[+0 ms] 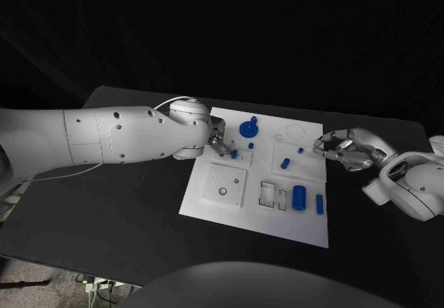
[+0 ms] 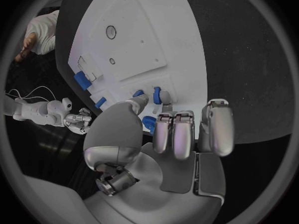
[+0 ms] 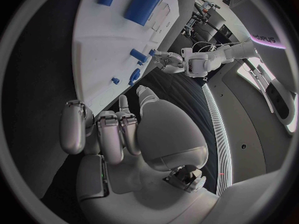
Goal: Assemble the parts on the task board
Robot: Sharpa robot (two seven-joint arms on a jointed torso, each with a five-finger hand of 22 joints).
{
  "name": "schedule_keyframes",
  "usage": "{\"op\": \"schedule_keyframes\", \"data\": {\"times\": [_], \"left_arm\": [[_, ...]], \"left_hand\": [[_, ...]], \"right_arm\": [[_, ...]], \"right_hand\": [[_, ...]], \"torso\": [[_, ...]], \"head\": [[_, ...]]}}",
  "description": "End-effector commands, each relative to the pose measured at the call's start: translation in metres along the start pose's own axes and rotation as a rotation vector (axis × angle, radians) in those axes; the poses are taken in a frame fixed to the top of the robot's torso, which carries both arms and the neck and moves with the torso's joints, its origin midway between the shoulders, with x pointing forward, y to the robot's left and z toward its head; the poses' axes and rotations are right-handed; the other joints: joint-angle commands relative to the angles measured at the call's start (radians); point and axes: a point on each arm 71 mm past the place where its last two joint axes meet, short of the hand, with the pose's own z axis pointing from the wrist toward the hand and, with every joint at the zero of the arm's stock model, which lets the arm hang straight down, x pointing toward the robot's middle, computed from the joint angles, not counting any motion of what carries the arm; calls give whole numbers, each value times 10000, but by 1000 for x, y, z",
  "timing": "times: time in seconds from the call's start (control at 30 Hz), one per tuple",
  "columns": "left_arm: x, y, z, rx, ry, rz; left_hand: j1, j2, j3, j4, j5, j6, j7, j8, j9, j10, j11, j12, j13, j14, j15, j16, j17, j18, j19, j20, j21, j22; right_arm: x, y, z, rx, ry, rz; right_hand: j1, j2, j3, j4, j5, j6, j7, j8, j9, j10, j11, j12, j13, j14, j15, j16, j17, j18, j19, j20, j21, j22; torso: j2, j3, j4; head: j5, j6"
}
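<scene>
Reaching in from frame left, left hand (image 1: 218, 142) at the task board's (image 1: 305, 226) left edge, fingertips touching a small blue peg (image 1: 234, 154); whether pinched or only touched, cannot tell. Right hand (image 1: 344, 149) just off the board's right edge, fingers curled, nothing visible in them. Judged early to midway: blue knobbed disc (image 1: 249, 128) standing at board's upper middle, short pegs upright in the plate at right middle, but large cylinder (image 1: 299, 197) and slim rod (image 1: 319, 204) lying loose toward lower right, several recesses unfilled.
</scene>
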Motion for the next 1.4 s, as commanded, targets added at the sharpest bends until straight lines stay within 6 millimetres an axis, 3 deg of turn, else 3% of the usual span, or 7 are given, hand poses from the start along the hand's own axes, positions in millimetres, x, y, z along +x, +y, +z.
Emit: {"op": "schedule_keyframes", "data": {"times": [0.03, 0.37, 0.87, 1.27, 1.4], "left_arm": [[11, 7, 3, -687, 343, 108], [9, 12, 1, -586, -21, -203], [-6, 14, -7, 807, -1360, -1343], [-18, 22, -11, 1563, -1197, -2800], [-20, 23, -11, 1634, -720, -3011]], "left_hand": [[-84, 1, -90, -5, -25, -21, 100, -1050, -4, 1039, 48, 25, 2635, 1051, 97, 24, 2634, 175, 191, 90, -51, 2093], [569, 107, -132, -69, 463, 108, 48, -1159, -52, 1039, 8, 25, 2635, 1051, 70, 24, 2634, 173, 210, 83, -35, 2099], [613, 77, 265, 17, 17, 328, 28, -1382, -313, 1039, -9, 25, 2635, 1051, 63, 24, 2634, 150, 262, 74, 72, 2133], [695, -166, 767, 8, -101, 900, -114, -1367, -494, 1039, -104, 25, 2635, 1051, 6, 24, 2634, 143, 268, 31, 120, 2147], [801, -424, 1294, 15, -447, 1087, -148, -1485, -658, 1039, -146, 25, 2635, 1051, -39, 24, 2634, 149, 238, -16, 94, 2136]], "right_arm": [[1, 1, 0, -88, 125, 16], [1, 0, -1, -68, 118, 21], [1, 0, 0, -20, 137, 25], [1, -1, 0, 34, 135, 24], [1, 0, 0, 46, 140, 25]], "right_hand": [[41, -38, 43, -9, 59, -84, 11, -57, -13, 1110, -15, -53, 2605, 1044, 54, 34, 2634, 183, -75, 21, -36, 1785], [42, -42, 79, -13, 170, -88, 9, -60, -22, 1110, -15, -53, 2605, 1044, 54, 34, 2634, 182, -71, 21, -34, 1787], [75, -57, 153, -47, 342, -83, 5, -55, -31, 1110, -19, -53, 2605, 1044, 52, 34, 2634, 183, -74, 20, -39, 1786], [110, -71, 236, -86, 502, -80, 6, -52, -41, 1110, -19, -53, 2605, 1044, 52, 34, 2634, 184, -77, 19, -43, 1785], [117, -76, 260, -95, 550, -77, 6, -51, -43, 1110, -19, -53, 2605, 1044, 51, 34, 2634, 185, -78, 19, -45, 1784]], "torso": [[-1, 0, 0], [-2, 10, 0], [3, -5, 6], [-1, 2, 1], [-3, 7, -5]], "head": [[-5, 2], [-26, 2], [-47, 2], [-66, 2], [-66, 2]]}}
